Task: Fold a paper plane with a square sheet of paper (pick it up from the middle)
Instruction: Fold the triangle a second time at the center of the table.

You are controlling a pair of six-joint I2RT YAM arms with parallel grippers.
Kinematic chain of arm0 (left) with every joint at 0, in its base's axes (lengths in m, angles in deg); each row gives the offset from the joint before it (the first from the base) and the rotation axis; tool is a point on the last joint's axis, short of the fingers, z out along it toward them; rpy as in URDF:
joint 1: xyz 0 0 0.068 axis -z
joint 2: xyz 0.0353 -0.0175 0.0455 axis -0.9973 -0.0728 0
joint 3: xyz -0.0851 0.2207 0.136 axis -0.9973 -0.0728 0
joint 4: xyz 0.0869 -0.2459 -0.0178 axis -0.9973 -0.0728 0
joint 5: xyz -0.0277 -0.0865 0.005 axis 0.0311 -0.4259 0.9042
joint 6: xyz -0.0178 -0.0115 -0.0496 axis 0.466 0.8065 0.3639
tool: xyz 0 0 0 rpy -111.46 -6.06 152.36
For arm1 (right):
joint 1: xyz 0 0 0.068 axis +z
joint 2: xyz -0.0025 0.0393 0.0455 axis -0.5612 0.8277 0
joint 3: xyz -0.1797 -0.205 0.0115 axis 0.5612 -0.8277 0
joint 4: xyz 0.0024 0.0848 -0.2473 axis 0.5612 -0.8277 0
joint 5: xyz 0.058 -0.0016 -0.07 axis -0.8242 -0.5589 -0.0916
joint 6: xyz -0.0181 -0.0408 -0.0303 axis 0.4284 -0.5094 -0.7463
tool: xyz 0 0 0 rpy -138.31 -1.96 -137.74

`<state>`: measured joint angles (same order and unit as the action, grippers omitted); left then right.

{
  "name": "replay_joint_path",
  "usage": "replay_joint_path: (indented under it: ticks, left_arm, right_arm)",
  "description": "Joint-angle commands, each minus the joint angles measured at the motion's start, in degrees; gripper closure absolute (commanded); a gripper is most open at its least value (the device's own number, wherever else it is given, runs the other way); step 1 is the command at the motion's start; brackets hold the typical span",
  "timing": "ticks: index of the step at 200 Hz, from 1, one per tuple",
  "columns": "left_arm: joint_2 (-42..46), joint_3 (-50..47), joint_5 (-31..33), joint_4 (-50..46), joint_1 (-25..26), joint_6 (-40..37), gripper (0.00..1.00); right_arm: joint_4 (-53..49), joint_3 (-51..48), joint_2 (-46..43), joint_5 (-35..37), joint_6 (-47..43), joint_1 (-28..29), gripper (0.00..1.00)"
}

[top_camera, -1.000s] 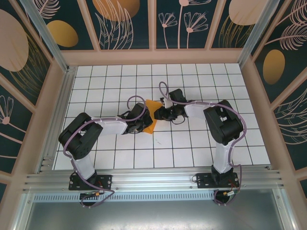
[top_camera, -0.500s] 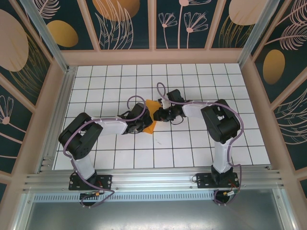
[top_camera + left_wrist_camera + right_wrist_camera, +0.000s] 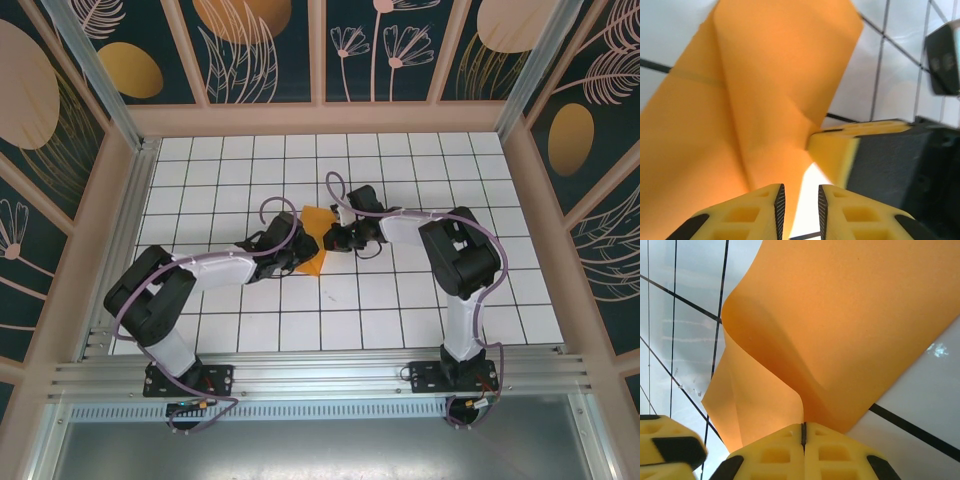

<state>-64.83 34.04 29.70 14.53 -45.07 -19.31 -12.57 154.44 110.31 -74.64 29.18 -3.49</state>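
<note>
Right gripper (image 3: 803, 432), bottom centre of its wrist view: fingers pressed tight together, pinching a curled fold of the orange square sheet of paper (image 3: 855, 325). Left gripper (image 3: 796, 197), bottom centre of its own view: fingers a narrow slit apart at the sheet's edge. From above, the creased sheet sits mid-frame between the 2 grippers.

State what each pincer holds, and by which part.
The right pincer is shut on the orange paper, pinching a lifted fold. The left pincer stands slightly open at the paper, gripping nothing.
</note>
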Motion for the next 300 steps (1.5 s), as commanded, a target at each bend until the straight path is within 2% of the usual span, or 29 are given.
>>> replay_joint_path:
  ticks: [1, 109, 139, 221, 300]
  left_arm:
    - [-1.22, 0.01, 1.99, -4.92, -0.41, -2.4, 0.73]
    - [-8.83, 5.53, 3.98, -15.89, -0.46, -8.58, 0.75]
    - [-8.76, 5.2, 3.82, -16.21, -0.41, -8.73, 0.78]
    - [-8.68, 5.64, 2.84, -15.53, -0.41, -9.02, 0.79]
    - [-9.24, 5.78, 2.74, -15.77, -0.43, -9.71, 0.83]
  right_arm:
    - [-1.55, 1.93, 1.25, 0.96, -1.4, 0.37, 0.95]
    - [-2.67, 3.82, 1.96, 4.19, -1.8, 0.37, 0.95]
    - [-3.45, 4.66, 2.37, 5.12, -2.06, 0.37, 0.96]
    - [-4.02, 4.7, 2.93, 5.33, -2.28, 0.37, 0.95]
    - [-3.41, 5.8, 4.0, 2.57, -2.89, 0.37, 0.95]
